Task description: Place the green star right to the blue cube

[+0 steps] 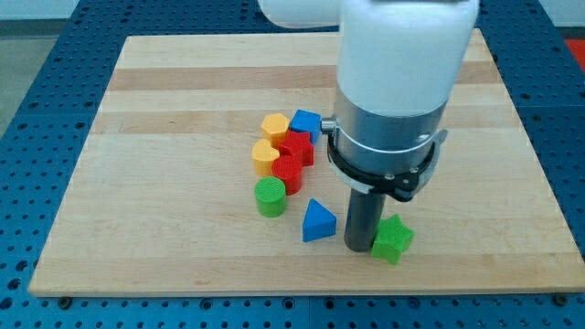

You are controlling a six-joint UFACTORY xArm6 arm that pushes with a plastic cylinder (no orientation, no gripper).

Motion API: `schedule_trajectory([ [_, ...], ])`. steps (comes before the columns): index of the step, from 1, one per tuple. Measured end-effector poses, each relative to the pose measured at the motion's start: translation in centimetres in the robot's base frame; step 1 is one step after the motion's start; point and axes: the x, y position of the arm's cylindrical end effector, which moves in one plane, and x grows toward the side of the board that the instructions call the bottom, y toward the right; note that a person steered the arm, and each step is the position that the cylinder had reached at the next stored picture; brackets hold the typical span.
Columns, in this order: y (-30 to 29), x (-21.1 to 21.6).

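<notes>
The green star lies near the view's bottom, right of centre. My tip stands right against its left side, between it and a blue triangular block. The blue cube sits higher up, at the top right of a cluster of blocks, well up and to the left of the star. The arm's white and grey body hides the board above the tip.
The cluster holds a yellow hexagonal block, a yellow block, a red star-like block and a red block. A green cylinder stands below them. The wooden board lies on a blue perforated table.
</notes>
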Motion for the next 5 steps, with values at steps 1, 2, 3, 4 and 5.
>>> schedule_trajectory([
  [1,0.0,0.3],
  [2,0.0,1.3],
  [3,0.1,2.0],
  [4,4.0,2.7],
  [5,8.2,-0.9],
])
